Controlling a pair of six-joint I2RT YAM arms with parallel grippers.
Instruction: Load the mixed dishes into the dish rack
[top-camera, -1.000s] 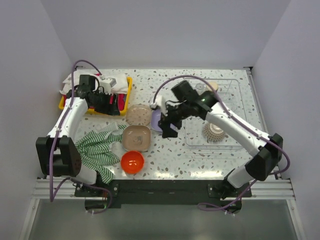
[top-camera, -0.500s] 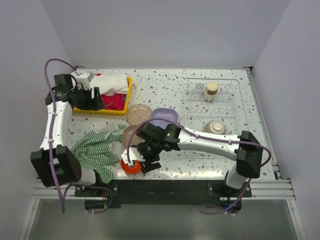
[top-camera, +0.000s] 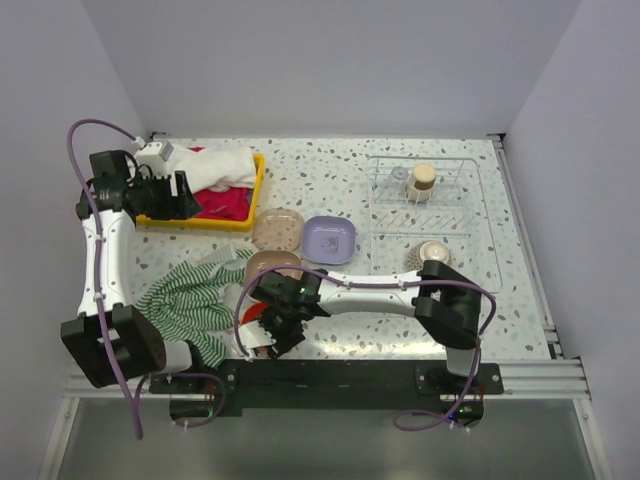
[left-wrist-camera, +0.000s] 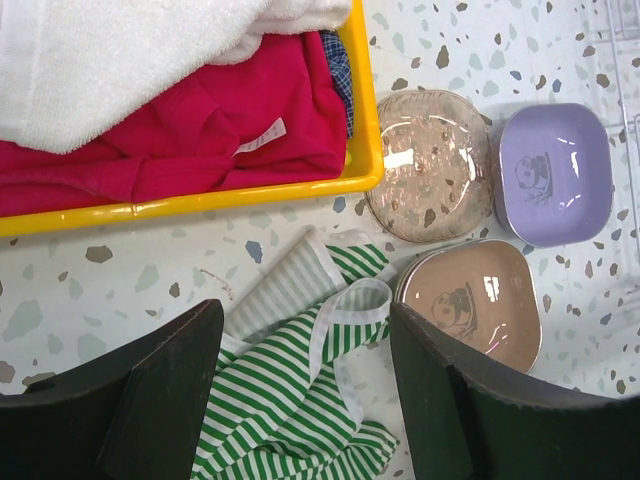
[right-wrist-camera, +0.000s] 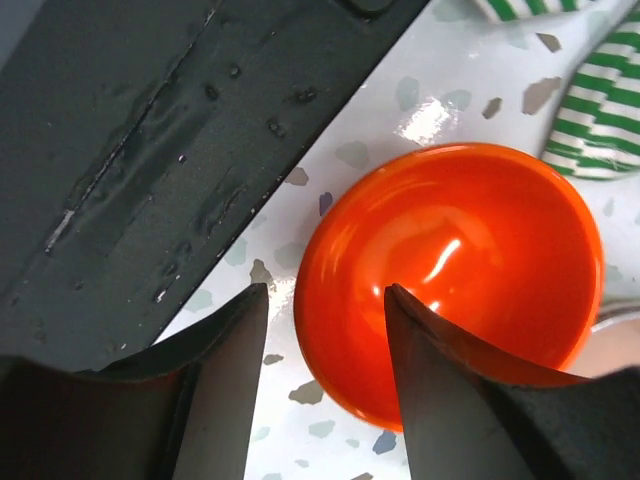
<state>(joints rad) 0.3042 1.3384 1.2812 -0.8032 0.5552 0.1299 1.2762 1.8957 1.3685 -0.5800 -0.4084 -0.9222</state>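
Note:
The glossy orange bowl (right-wrist-camera: 460, 260) sits near the table's front edge, mostly hidden under my right gripper (top-camera: 268, 335) in the top view. My right gripper (right-wrist-camera: 325, 385) is open, one finger outside the bowl's rim and one over its inside. My left gripper (top-camera: 172, 196) is open and empty, high over the yellow tray. The lilac plate (top-camera: 329, 240), a tan speckled plate (top-camera: 278, 228) and a brown plate (left-wrist-camera: 475, 315) lie mid-table. The dish rack (top-camera: 470, 215) at the right holds a beige cup (top-camera: 424, 178), a small clear glass (top-camera: 400, 175) and a speckled bowl (top-camera: 432, 255).
The yellow tray (top-camera: 255, 195) of white and red towels stands at the back left. The green striped cloth (top-camera: 195, 295) lies crumpled left of the bowl and brown plate. The black front rail (right-wrist-camera: 150, 150) runs right beside the orange bowl.
My right arm swung from beside the lilac plate to the front left and came down astride the orange bowl's rim. My left arm drew back left over the yellow tray.

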